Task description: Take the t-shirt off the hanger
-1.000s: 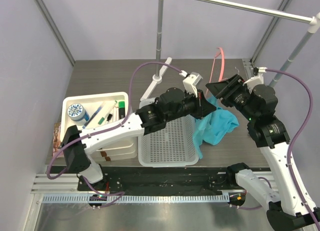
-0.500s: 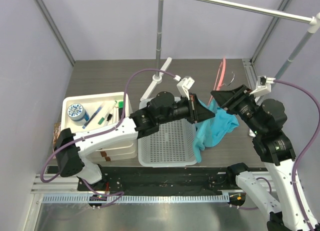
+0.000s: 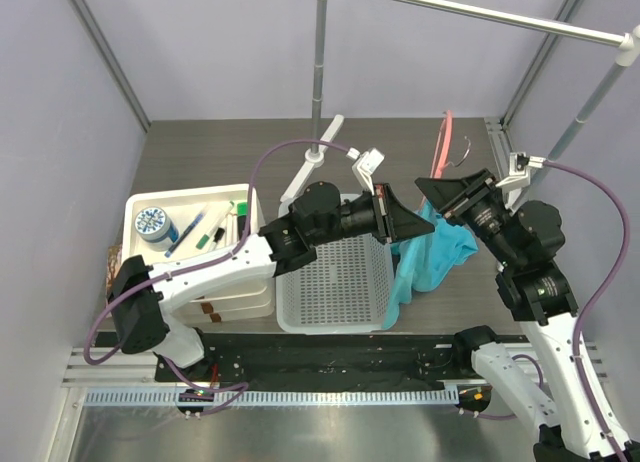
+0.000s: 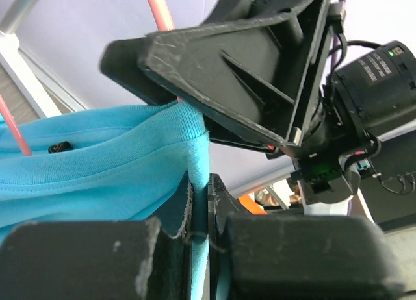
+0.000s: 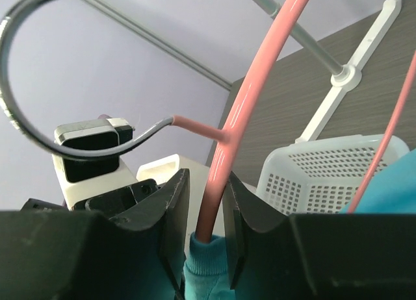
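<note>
The turquoise t-shirt [image 3: 432, 254] hangs bunched between the two grippers, over the right rim of the white mesh basket [image 3: 335, 282]. My left gripper [image 3: 416, 224] is shut on a fold of the shirt just below its collar, as the left wrist view [image 4: 207, 183] shows. My right gripper [image 3: 432, 194] is closing on one arm of the salmon-pink hanger [image 3: 441, 147]. In the right wrist view [image 5: 207, 189] the hanger [image 5: 242, 112] rises out of the shirt's neck [image 5: 208, 271]. Its wire hook [image 5: 26, 134] hangs free of the rail.
The silver rack rail [image 3: 480, 14] crosses the top, with its upright pole [image 3: 319, 77] behind the basket. A white tray [image 3: 190, 222] of small items stands at the left. The two grippers are almost touching.
The right arm has moved the hanger a little nearer. The left gripper has drawn slightly nearer with the shirt, which now hangs narrower and longer.
</note>
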{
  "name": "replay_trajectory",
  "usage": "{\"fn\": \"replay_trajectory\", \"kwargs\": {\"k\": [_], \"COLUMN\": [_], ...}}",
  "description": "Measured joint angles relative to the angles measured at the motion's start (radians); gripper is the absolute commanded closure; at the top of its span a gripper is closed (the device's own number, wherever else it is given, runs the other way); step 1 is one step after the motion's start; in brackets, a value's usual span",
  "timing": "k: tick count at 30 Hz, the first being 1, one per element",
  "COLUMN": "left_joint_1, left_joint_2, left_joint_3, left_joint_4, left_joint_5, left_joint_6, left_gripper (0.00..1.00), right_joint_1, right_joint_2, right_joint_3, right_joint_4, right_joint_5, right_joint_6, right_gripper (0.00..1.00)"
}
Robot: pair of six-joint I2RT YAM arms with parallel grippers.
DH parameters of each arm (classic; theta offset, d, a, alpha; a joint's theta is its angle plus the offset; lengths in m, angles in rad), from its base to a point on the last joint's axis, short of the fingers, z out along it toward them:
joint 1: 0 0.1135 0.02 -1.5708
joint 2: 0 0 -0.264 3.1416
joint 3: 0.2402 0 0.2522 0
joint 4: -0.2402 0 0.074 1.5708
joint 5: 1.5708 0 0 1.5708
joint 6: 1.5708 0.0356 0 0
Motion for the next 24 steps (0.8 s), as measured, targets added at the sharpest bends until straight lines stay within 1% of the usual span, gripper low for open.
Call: {"fn": "replay_trajectory", "kwargs": {"k": [5,8,9,11,12,17,24], "left_joint_1": [0.0,-0.003,-0.002,-0.002,-0.003,-0.009,-0.021], "left_joint_2": [0.0,0.0,0.0,0.008,0.014,0.029,0.027], "left_joint_3": [-0.01,-0.01,-0.01,-0.01,-0.01,-0.007,0.011], "left_joint_4": [0.003,-0.002,-0.006,-0.008,-0.008,-0.003,-0.041], "left_joint_5": [0.023,0.036,0.037,0.046,0.049,0.056,0.049], "left_joint_6": [-0.01,-0.011,-0.012,-0.006,-0.003,0.001,0.037], "left_gripper": [1.0,1.0,1.0,1.0,1.0,1.0,1.0], "right_joint_1": [0.0,0.0,0.0,0.003,0.004,0.008,0.008], "right_joint_2": [0.031,0.053,0.058,0.065,0.067,0.062,0.026], "right_joint_3": [-0.019,-0.02,-0.02,-0.02,-0.02,-0.021,-0.022], "right_joint_4": [0.027,0.041,0.047,0.057,0.055,0.036,0.006], "right_joint_5": [-0.036,-0.048,-0.054,-0.065,-0.073,-0.072,-0.037], "right_joint_6": [0.032,0.04,0.056,0.082,0.093,0.106,0.107], "right_gripper": [0.68,0.81,0.84,0.97,0.99,0.99,0.99]}}
